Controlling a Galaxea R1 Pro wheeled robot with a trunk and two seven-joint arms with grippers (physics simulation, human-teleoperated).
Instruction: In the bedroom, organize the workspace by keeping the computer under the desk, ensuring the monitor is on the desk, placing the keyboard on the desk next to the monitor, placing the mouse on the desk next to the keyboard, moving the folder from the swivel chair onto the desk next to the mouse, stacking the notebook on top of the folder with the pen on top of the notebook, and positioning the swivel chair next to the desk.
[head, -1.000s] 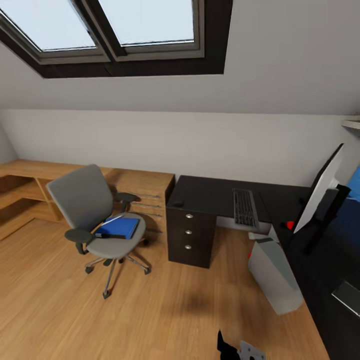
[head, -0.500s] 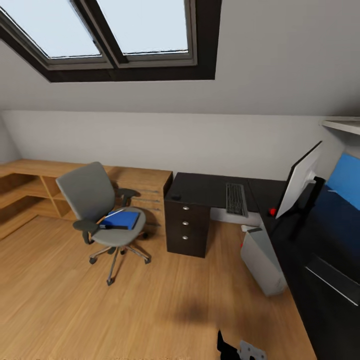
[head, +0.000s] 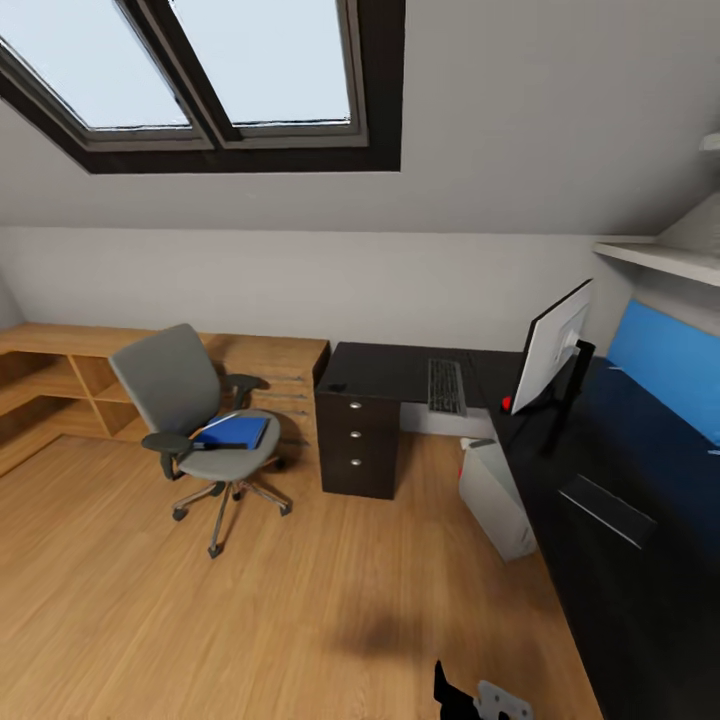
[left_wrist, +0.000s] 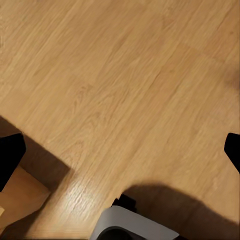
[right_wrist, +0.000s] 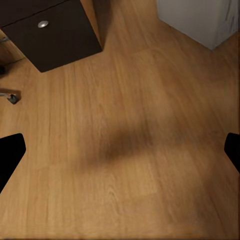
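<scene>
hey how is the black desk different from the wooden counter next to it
The desk has a glossy black top; the counter is light wood. The desk's drawers are closed, with round silver knobs; the counter has open shelves at its far end. The desk carries a keyboard and monitor. Both stand against the same wall.

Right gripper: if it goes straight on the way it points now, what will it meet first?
Probably the bare wood floor. The right gripper is open and points down at it, with nothing between. The desk's drawer unit and the computer lie off to the side.
</scene>
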